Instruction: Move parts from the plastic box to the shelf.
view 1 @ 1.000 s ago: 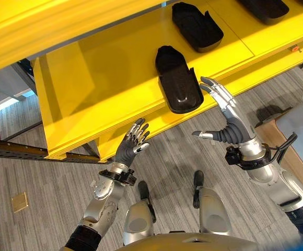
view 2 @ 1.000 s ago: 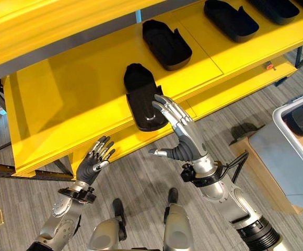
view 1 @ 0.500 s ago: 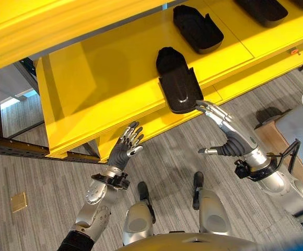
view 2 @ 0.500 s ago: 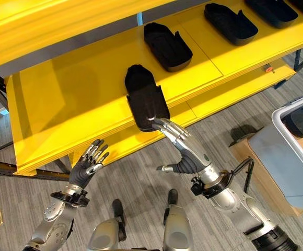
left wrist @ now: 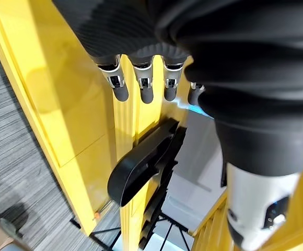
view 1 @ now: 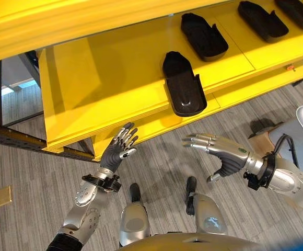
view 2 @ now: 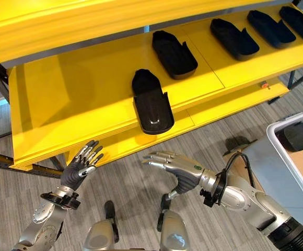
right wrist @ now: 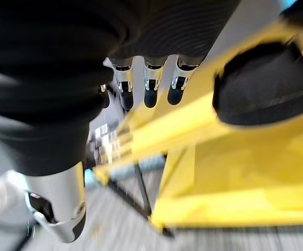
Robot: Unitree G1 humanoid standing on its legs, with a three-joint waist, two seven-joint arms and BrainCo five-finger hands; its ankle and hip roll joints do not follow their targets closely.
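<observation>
Several black moulded parts lie in a row on the yellow shelf [view 1: 104, 78]. The nearest part [view 1: 184, 90] juts over the shelf's front edge; a second part [view 1: 204, 35] lies behind it to the right. My right hand [view 1: 222, 157] hangs open and empty below and in front of the shelf, fingers stretched toward the left. My left hand [view 1: 117, 153] is open too, raised just in front of the shelf's lower front edge, holding nothing. The grey plastic box [view 2: 298, 157] stands at the right with a dark part [view 2: 300, 135] inside it.
A higher yellow shelf level [view 1: 62, 21] overhangs at the top. A lower yellow ledge [view 1: 256, 78] runs under the main one. A dark steel rail [view 1: 10, 137] crosses at the left. A brown carton [view 2: 240, 162] sits under the box. Grey plank floor lies below the hands.
My right hand has drawn back from the nearest part's front end and dropped low, turning palm down. The left hand stays raised. The camera has shifted, bringing more parts into sight at the right.
</observation>
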